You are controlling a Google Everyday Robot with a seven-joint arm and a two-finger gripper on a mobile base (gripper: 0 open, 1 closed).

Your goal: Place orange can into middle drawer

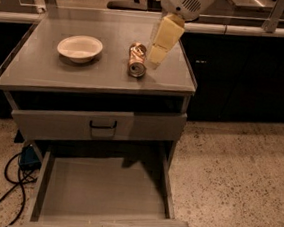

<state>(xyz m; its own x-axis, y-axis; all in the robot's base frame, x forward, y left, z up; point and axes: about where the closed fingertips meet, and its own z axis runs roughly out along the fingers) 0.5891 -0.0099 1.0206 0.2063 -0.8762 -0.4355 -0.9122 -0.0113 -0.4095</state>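
Note:
The orange can [136, 59] sits on the grey cabinet top [45, 71], right of centre, its silver rim facing the camera. My gripper [156, 59] hangs from the white arm at the top of the view, just right of the can and well above the surface; it holds nothing that I can see. The middle drawer [104, 192] is pulled open low in the view, a wide shallow grey tray with nothing in it.
A white bowl [80, 48] stands on the cabinet top left of the can. A closed drawer front with a black handle [103, 127] is above the open drawer. Black cables [9, 183] lie on the speckled floor at left. Dark cabinets run behind.

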